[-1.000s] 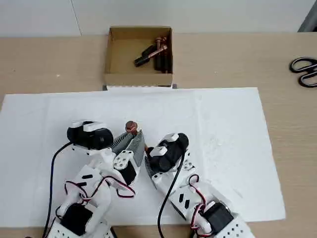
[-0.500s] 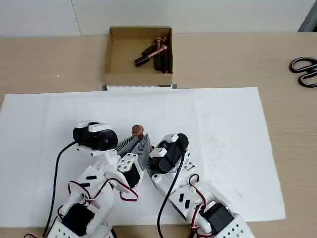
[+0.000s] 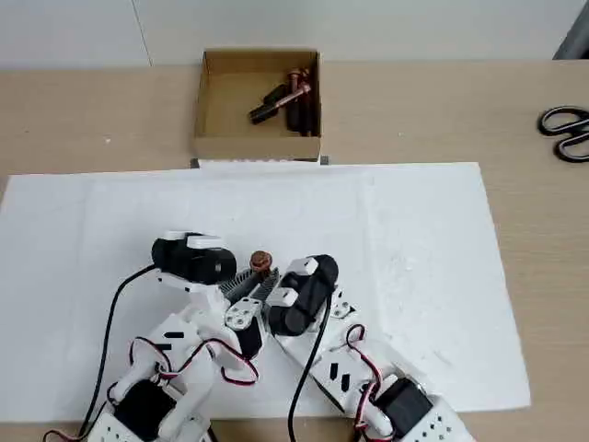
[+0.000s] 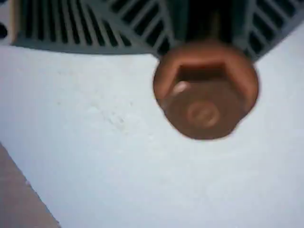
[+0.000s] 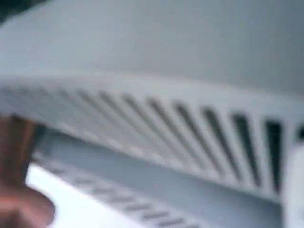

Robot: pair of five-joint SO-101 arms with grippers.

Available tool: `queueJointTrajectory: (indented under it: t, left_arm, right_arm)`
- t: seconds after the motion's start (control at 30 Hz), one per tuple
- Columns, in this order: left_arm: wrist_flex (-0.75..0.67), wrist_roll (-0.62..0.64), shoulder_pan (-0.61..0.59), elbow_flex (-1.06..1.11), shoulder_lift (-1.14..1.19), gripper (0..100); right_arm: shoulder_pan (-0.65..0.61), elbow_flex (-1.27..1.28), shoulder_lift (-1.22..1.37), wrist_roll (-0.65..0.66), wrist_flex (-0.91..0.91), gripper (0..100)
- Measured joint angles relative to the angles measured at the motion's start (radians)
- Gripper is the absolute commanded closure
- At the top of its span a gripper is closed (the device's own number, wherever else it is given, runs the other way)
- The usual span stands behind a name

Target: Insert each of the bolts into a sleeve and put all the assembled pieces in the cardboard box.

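Observation:
A copper bolt (image 3: 261, 261) stands head-up over the white paper, held between the grey ribbed fingers (image 3: 241, 282) of my left gripper (image 3: 253, 276), which is shut on it. The left wrist view has the bolt head (image 4: 205, 90) close up below the ribbed fingers (image 4: 95, 23). My right gripper (image 3: 276, 295) sits tight against the left one, under its black motor. A ribbed grey surface (image 5: 166, 128) shows very near in the right wrist view, with a copper piece (image 5: 14, 190) beside it. The cardboard box (image 3: 212, 110) at the back holds several bolts in black sleeves (image 3: 285, 97).
A white paper sheet (image 3: 414, 258) covers the middle of the wooden table. Black scissors (image 3: 566, 129) lie at the far right edge. Both arms crowd the near centre of the paper, cables trailing toward the front.
Both grippers have drawn back toward the near edge, and the left one has shifted right. The bolt moved with it and now sits closer to the right arm.

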Motion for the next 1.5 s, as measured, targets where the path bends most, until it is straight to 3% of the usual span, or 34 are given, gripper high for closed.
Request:
queueJointTrajectory:
  t: [0.3,0.67,0.93,1.5]
  left_arm:
    - [0.114,-0.054,0.008,-0.057,-0.014,99]
    - [0.129,-0.081,0.008,-0.061,-0.015,99]
    - [0.123,-0.081,-0.011,-0.058,-0.015,81]
    - [0.120,-0.081,-0.015,-0.058,-0.015,80]
  right_arm:
    - [-0.008,0.000,0.006,0.114,-0.083,99.5]
    - [-0.009,0.000,0.008,0.121,-0.083,99.5]
    - [-0.009,0.000,0.008,0.121,-0.083,99.5]
    - [-0.009,0.000,0.008,0.121,-0.083,99.5]
